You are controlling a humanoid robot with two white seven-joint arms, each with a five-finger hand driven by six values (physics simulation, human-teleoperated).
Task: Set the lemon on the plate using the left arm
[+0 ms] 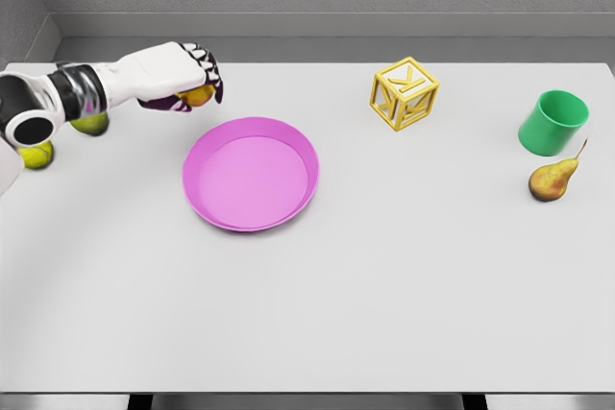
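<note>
Near table's [384, 314] far-left corner, left hand [178, 79] grasps lemon [199, 95] shallowly; could slip short of plate [251, 173].

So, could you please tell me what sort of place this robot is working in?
Probably a simulated tabletop test bench, not a real room: a plain white table against bare grey walls, with unrelated props scattered about, like a pink plate, a yellow letter block and a green cup.

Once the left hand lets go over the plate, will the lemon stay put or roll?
The lemon looks rounded and smooth, so it will probably roll a little. The plate has a raised rim, which should likely stop it. It looks small within the left hand, so probably light; a low release seems safer.
</note>
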